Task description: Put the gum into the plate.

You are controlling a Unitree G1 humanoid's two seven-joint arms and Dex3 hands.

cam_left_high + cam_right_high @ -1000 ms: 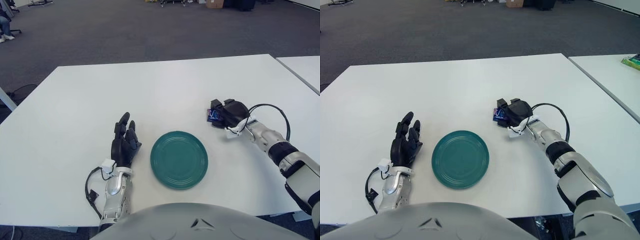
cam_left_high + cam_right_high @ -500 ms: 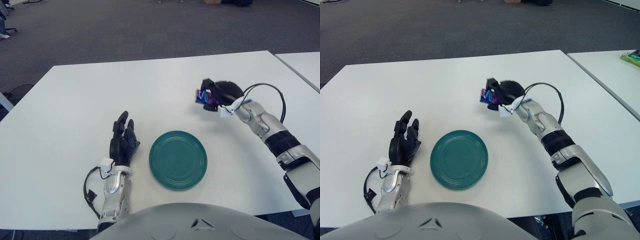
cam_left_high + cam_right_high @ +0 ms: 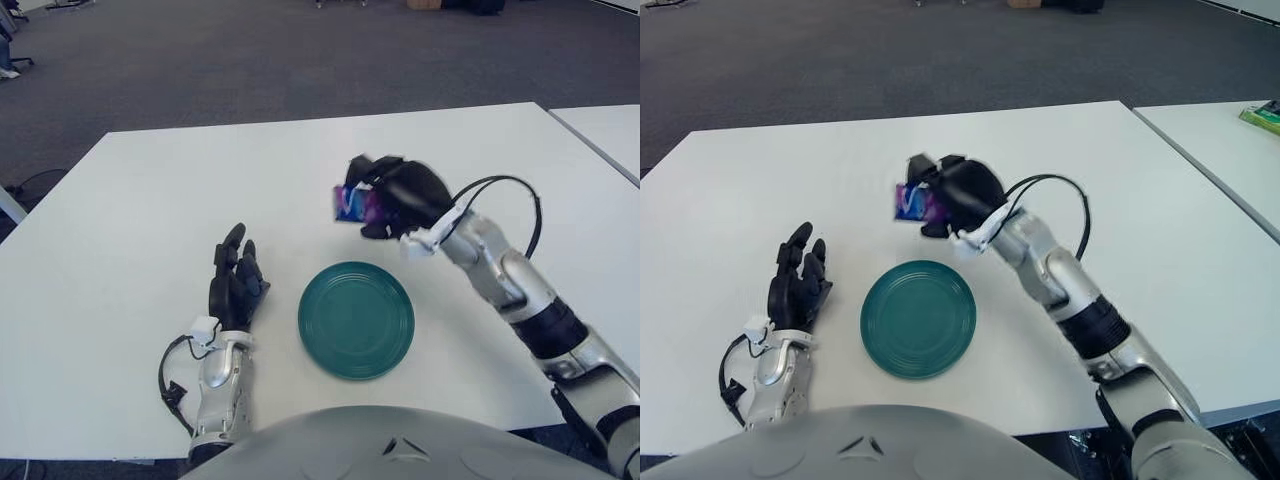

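The gum [image 3: 352, 203] is clamped in the right hand [image 3: 395, 196], held up beyond the green plate [image 3: 356, 319]. The left hand [image 3: 235, 285] is seen left of it, fingers spread.

Plate [image 3: 356, 319] sits bare on the table [image 3: 150, 200], nothing betw. it and the right hand [image 3: 395, 195] w/ gum [image 3: 352, 204] raised behind it. Left hand [image 3: 233, 288] just left of plate; the rim's other sides are open.

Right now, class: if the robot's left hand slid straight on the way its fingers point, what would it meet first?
Nothing, as far as the views show: the left hand, beside the plate, points across bare table.
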